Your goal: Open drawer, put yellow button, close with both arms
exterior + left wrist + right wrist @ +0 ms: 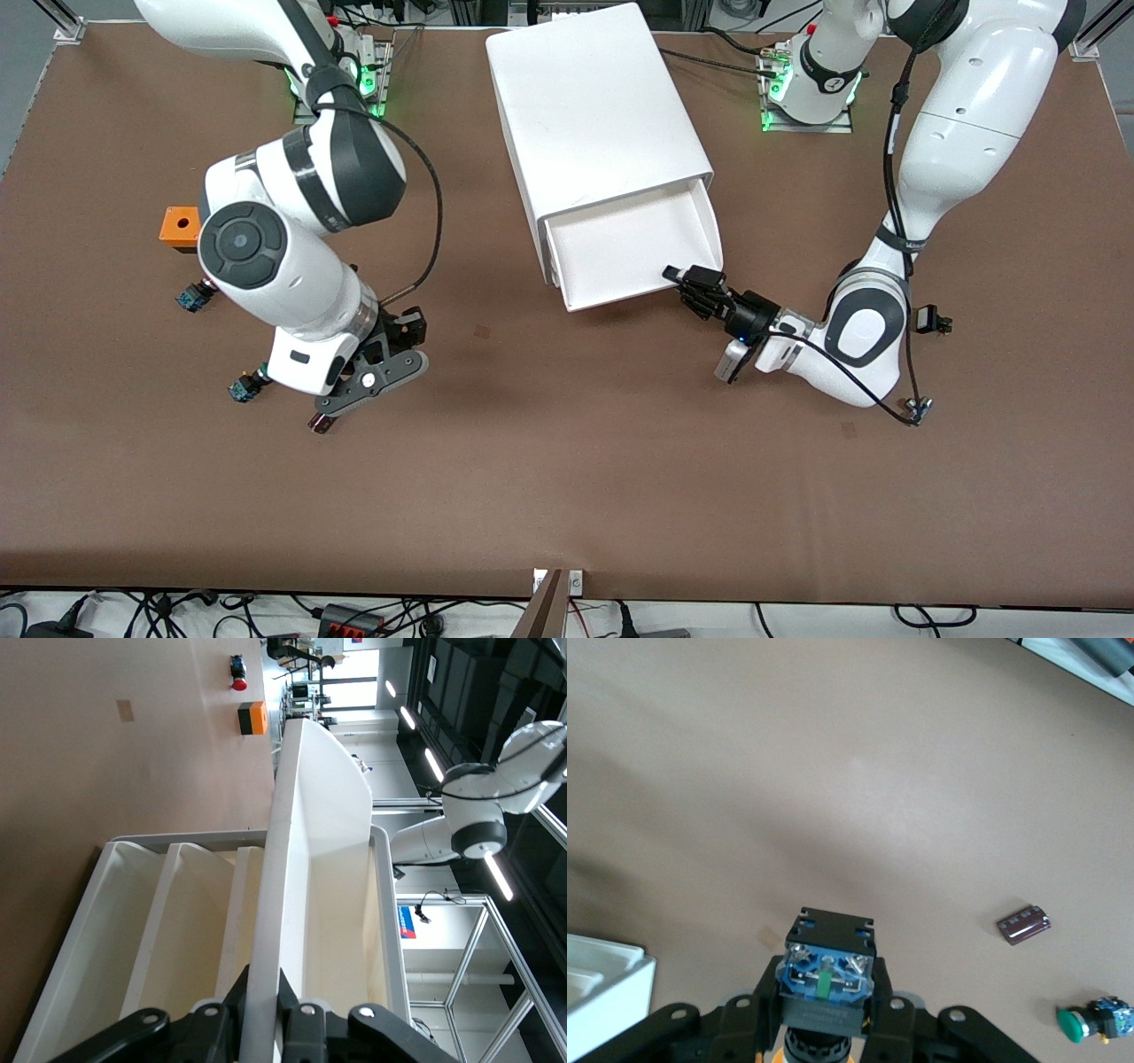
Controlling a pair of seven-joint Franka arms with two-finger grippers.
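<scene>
— While the drawer [633, 252] stands pulled out, your left end effector [694, 285] pinches its front wall.

— And the yellow button [827, 979]?

— Pinched in your right end effector [354, 390], over bare bench [567, 478]; next, carry it over the drawer.

The bench [567, 496] is plain brown; the cabinet [594, 115] and its drawer [620, 257] are white; the arms are white with dark grey joint caps; the yellow button [826, 974] shows a black body and blue base; a block [179, 227] is orange.
</scene>
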